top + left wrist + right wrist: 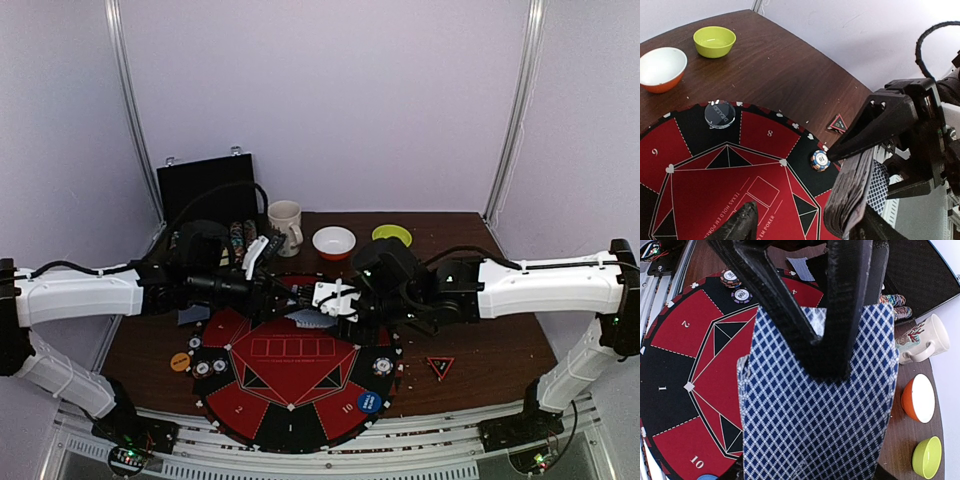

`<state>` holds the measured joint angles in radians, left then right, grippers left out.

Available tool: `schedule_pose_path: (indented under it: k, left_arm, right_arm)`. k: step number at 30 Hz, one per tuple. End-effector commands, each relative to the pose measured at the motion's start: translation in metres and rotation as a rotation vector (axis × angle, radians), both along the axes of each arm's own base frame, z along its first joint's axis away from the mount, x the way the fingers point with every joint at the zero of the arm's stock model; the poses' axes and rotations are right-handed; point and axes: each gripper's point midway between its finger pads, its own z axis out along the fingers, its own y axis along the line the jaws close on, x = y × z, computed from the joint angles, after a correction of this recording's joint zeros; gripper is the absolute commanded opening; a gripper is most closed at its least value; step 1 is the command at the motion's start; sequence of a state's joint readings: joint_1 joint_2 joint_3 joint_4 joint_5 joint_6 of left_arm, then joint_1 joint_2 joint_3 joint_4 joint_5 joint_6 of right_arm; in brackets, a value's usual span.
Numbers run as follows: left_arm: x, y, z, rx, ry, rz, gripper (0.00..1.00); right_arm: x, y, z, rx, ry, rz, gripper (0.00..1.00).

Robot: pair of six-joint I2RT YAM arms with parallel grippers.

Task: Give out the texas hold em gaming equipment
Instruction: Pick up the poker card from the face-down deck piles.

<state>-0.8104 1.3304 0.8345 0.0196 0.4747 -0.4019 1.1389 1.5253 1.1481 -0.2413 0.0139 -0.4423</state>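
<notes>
My right gripper point(322, 303) is shut on a deck of blue-diamond-backed cards point(820, 425) and holds it above the middle of the round mat point(290, 375). In the left wrist view the deck point(850, 192) shows edge-on beside that gripper's right finger. My left gripper point(810, 226) is open, its fingers either side of the deck. Striped chips lie on the mat's left point(210, 367) and right point(382, 366). An orange disc point(180, 361), a blue disc point(369, 401) and a red-black triangle marker point(440, 366) lie around the mat's edge. A loose card point(802, 267) lies by seat 4.
A mug point(286, 226), an orange-and-white bowl point(333, 242) and a green bowl point(391, 235) stand at the back. An open black case point(208, 190) with chip stacks point(892, 305) is at the back left. A dark see-through disc point(720, 114) lies on the mat.
</notes>
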Motion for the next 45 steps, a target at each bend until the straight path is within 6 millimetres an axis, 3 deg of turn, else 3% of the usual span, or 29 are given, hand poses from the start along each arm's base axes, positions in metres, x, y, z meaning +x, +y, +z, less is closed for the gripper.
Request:
schedule_pose_path:
  k: [1,5,21,40,45]
  left_arm:
    - [0.001,0.002,0.021,-0.034,-0.039,0.001,0.7]
    - [0.002,0.009,0.037,-0.062,-0.065,0.019,0.66]
    - [-0.015,-0.005,0.036,-0.085,-0.011,-0.118,0.0]
    - [-0.015,0.024,0.07,-0.191,-0.075,-0.067,0.0]
    - [-0.002,0.05,0.082,-0.227,-0.065,0.0,0.0]
  right_arm:
    - [0.001,0.003,0.015,0.029,-0.025,0.0,0.54]
    - [0.002,0.002,0.014,0.022,-0.027,-0.005,0.54]
    - [0.004,0.002,0.013,0.019,-0.034,-0.008,0.54]
    - [0.016,-0.022,0.007,0.01,-0.039,-0.07,0.54]
    - [0.027,-0.036,0.008,0.007,-0.042,-0.115,0.54]
